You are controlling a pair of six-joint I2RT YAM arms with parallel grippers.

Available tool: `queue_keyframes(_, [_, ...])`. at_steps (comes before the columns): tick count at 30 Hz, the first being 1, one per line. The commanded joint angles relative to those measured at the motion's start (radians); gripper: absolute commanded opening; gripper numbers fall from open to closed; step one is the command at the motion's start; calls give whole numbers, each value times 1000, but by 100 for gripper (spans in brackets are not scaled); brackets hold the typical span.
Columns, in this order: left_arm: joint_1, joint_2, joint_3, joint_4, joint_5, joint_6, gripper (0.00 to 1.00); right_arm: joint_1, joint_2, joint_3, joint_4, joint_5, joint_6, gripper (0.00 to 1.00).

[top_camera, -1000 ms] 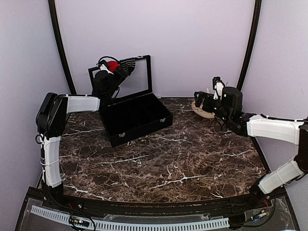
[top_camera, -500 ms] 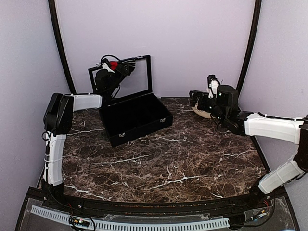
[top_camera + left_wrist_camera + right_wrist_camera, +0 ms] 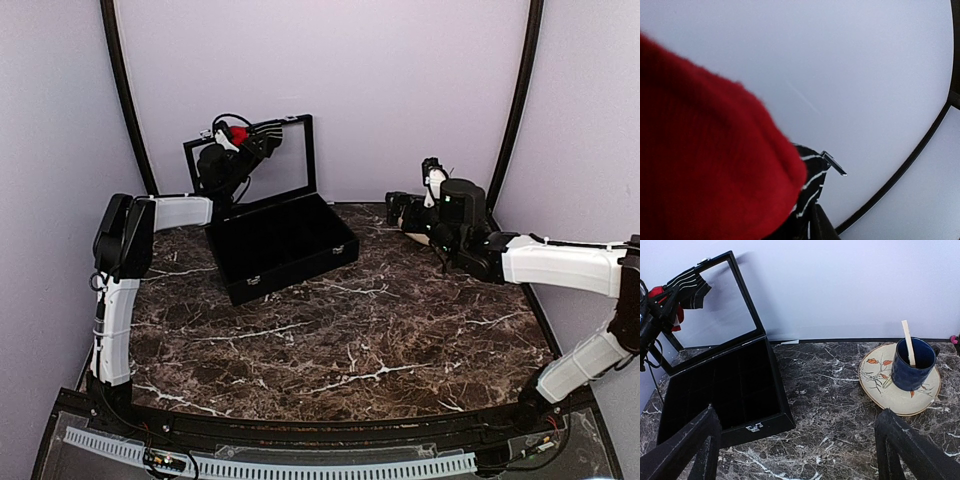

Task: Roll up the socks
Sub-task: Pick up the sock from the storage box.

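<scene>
The left pincer (image 3: 228, 148) is raised off the desk (image 3: 350, 330) at about 11 o'clock, up at the top edge of the case's open lid (image 3: 747, 295). The red sock (image 3: 705, 165) sits right at its tip. In the left wrist view the red knit fills the lower left, so close that it hides one of the fingers. This pincer is nearly closed, but I cannot tell whether it grips the sock or only presses against it.

Just past the sock, toward 3 o'clock from it, a black striped cloth (image 3: 690, 286) hangs at the middle of the lid's top edge. In the wrist view it touches the red fabric. I cannot tell whether the two are one piece. A small metal latch (image 3: 834, 164) sticks out beside the cloth.

The case (image 3: 765, 422) stands on the desk at 11 o'clock, with its lid upright at the far side and dark compartments inside.

The right pincer (image 3: 797, 414) hovers at about 2 o'clock and looks across the desk toward the case. Its fingers are spread as wide as they go, and nothing is between them.

In its view a patterned plate (image 3: 880, 390) lies on the desk at about 2 o'clock, well apart from the case. A blue mug (image 3: 910, 372) stands on the plate, and a pale stick (image 3: 908, 342) leans out of the mug.
</scene>
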Motion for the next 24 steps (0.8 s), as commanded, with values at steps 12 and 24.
queue_keyframes(12, [7,-6,-12,67,71,-29,0,29,7,28,12,34,-22,100])
queue_keyframes(24, [-33,-145,-213,99,67,42,0,29,-8,18,-6,27,-39,99])
